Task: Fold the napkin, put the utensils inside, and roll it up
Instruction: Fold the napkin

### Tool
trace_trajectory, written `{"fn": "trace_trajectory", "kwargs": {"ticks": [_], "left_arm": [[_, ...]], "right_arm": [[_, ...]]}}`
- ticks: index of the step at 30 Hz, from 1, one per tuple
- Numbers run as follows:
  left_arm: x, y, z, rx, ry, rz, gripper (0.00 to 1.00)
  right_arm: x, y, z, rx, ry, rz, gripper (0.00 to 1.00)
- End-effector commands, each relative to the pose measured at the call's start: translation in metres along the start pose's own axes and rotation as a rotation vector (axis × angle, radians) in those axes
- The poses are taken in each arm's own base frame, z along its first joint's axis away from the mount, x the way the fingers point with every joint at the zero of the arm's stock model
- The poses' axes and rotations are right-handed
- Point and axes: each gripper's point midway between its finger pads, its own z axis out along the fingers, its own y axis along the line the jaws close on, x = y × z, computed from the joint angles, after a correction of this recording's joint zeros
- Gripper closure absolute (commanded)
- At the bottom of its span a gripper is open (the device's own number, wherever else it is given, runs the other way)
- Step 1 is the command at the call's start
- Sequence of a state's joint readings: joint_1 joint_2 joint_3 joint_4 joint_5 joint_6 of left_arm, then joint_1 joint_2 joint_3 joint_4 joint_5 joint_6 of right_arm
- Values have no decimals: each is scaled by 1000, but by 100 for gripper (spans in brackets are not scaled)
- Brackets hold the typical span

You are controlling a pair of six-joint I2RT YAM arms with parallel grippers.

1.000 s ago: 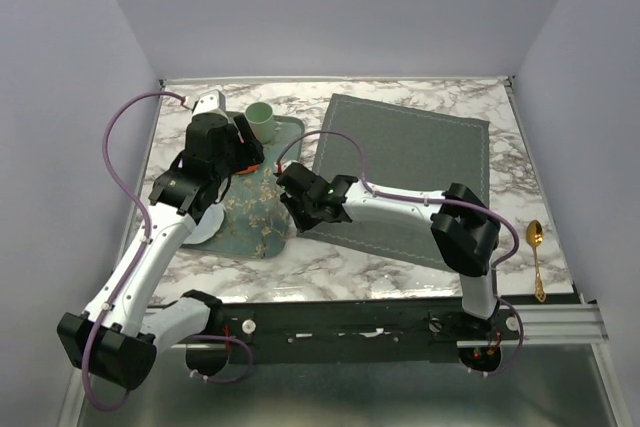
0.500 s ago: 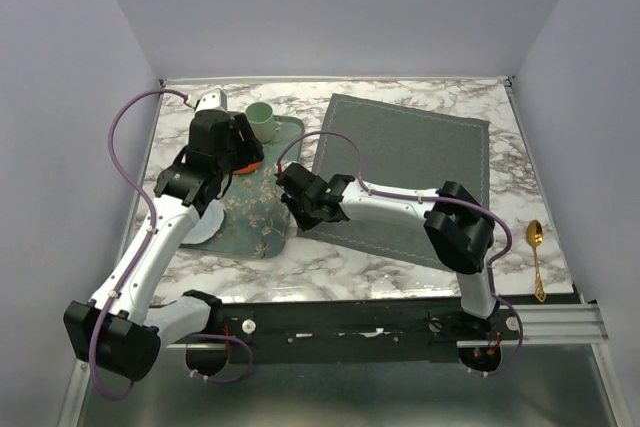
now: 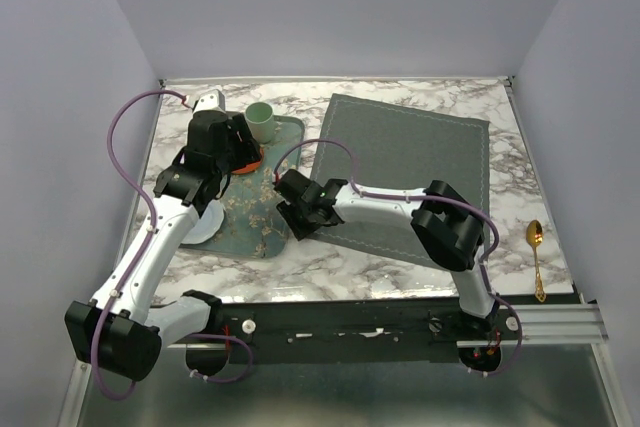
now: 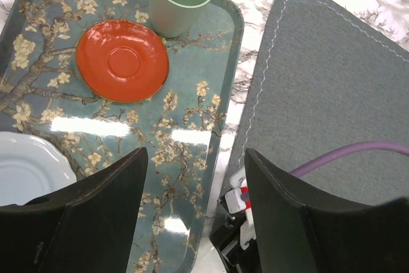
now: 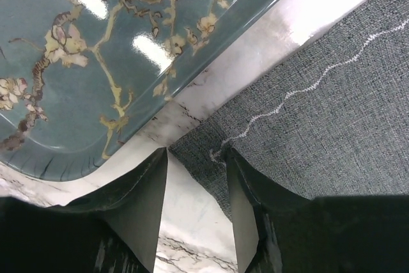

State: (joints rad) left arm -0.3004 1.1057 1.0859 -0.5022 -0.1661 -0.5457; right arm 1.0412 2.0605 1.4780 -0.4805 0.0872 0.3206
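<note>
**Helper:** Where's the cloth, and what are your claws doing?

**Me:** The napkin (image 3: pixel 405 172) lies flat on the tabletop (image 3: pixel 330 257), just right of the tray (image 4: pixel 192 113). My right claw (image 5: pixel 197 153) is down at the napkin corner nearest the tray. Its jaws are parted with the corner lying between them, and nothing is gripped yet. My left claw (image 4: pixel 196 155) hangs over the tray, spread wide and empty.

**Helper:** How do you start the fold cleanly?

**Me:** I think I should sink low enough to catch the hem, pinch only that corner and keep clear of the tray's rim. Then I'd lift it and carry it away from the tray, laying edge onto edge.

**Helper:** What's the count?

**Me:** I see one napkin and one gold spoon (image 3: pixel 536 247), the only utensil in sight. It lies beyond the napkin, well away from the tray. On the tray are one green cup (image 3: pixel 261 119), one orange saucer (image 4: pixel 122 60) and one white plate (image 4: pixel 25 171).
</note>
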Motion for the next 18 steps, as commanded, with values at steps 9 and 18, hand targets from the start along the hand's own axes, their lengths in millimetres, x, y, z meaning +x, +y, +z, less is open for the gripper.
{"fn": "trace_trajectory", "kwargs": {"ticks": [9,18], "left_arm": [[1,-2,5,29,4,-5,13],[-4,0,9,21,6,-39,11]], "right_arm": [[29,-14,19,154,61,-32,48],[27,-28,12,261,28,-22,63]]}}
